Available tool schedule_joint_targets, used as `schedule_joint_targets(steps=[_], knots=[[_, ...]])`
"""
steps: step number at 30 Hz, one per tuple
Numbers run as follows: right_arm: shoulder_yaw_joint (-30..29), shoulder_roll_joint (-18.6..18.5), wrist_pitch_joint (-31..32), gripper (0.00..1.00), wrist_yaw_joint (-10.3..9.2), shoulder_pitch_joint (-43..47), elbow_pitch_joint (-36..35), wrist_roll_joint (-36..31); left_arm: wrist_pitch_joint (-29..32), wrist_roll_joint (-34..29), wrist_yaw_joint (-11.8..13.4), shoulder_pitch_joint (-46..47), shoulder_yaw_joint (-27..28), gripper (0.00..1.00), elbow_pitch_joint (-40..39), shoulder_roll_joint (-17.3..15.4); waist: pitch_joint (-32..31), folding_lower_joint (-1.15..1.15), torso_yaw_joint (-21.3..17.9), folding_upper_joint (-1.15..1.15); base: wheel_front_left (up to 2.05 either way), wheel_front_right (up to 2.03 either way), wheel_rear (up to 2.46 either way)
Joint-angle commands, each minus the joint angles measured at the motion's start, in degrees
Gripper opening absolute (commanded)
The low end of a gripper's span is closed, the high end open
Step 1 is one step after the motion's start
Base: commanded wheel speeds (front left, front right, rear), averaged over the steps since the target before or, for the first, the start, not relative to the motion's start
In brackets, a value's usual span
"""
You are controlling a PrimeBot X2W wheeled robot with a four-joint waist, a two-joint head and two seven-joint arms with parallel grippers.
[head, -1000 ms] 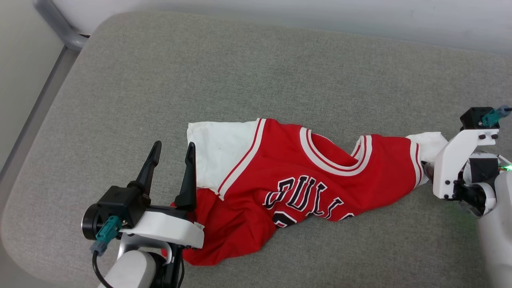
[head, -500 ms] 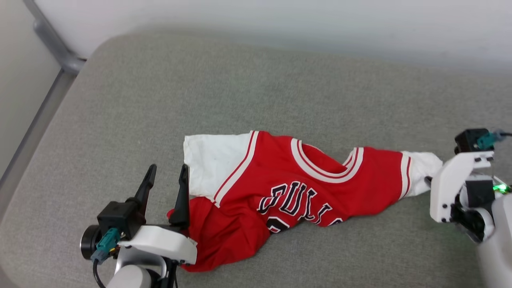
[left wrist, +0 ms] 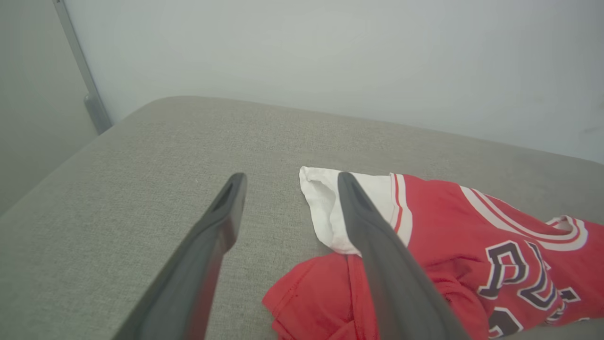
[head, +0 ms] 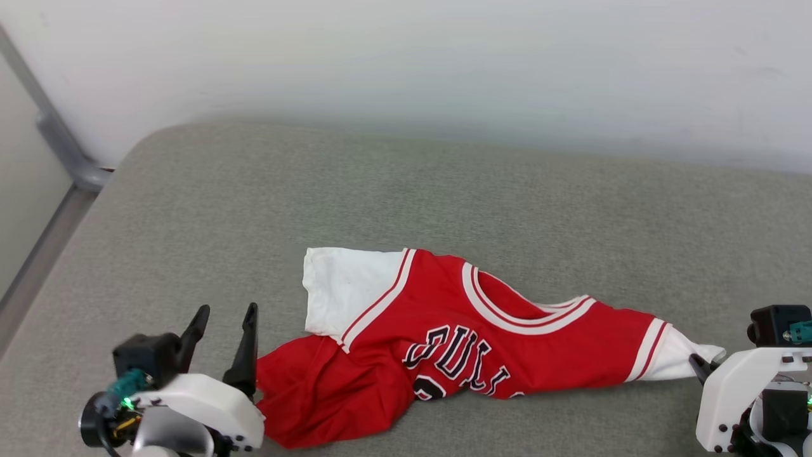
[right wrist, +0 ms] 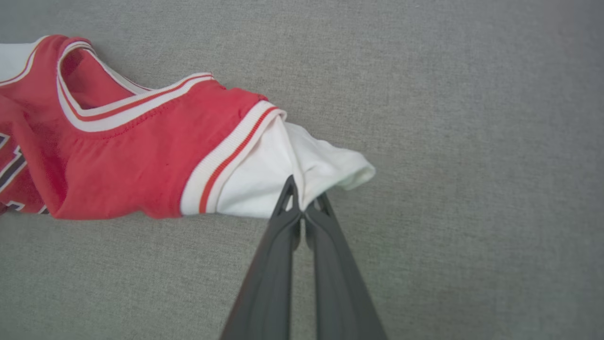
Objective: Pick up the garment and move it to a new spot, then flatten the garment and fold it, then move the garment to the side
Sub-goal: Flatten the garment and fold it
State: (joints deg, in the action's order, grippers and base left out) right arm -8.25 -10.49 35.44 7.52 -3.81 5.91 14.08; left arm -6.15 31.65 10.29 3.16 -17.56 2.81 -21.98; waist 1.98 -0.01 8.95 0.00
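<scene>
The garment [head: 457,336] lies on the cushion [head: 380,190], toward its near edge. The left claw [head: 227,309] sits just beside the garment's left hem; the right claw [right wrist: 304,198] touches the garment's right sleeve end. The wall [head: 444,63] stands well behind the garment.

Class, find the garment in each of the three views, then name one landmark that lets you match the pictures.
Head view: the garment lies lower centre, running towards the lower right.
Left wrist view: lower right.
Right wrist view: upper left, reaching the middle.
Shared landmark: the striped collar.
</scene>
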Motion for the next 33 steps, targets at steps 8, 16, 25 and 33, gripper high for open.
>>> schedule_joint_targets(steps=[8,16,25,33], knots=[[-0.93,2.24,0.52,0.0,-0.05,-0.48,-6.12,-1.29,12.77,7.07,-4.81,7.78,2.01,1.0,-1.96,-5.22,5.76,0.01,-3.37,0.0,0.0,0.0,0.0],[-0.38,3.03,1.1,0.0,-0.05,-5.17,-9.09,-3.39,28.65,13.02,-11.48,22.27,-0.88,1.0,4.83,-7.83,13.05,0.01,-5.59,0.0,0.0,0.0,0.0],[1.65,3.58,0.51,0.0,-0.05,-9.18,-10.23,-4.46,43.04,18.28,-15.96,34.67,-4.33,1.0,17.95,-8.74,18.63,0.01,-8.08,0.0,0.0,0.0,0.0],[2.96,4.11,-0.25,0.0,-0.05,-10.2,-10.69,-3.84,51.22,20.41,-17.23,37.12,-8.93,1.0,27.23,-7.52,21.48,0.01,-9.58,0.0,0.0,0.0,0.0]])
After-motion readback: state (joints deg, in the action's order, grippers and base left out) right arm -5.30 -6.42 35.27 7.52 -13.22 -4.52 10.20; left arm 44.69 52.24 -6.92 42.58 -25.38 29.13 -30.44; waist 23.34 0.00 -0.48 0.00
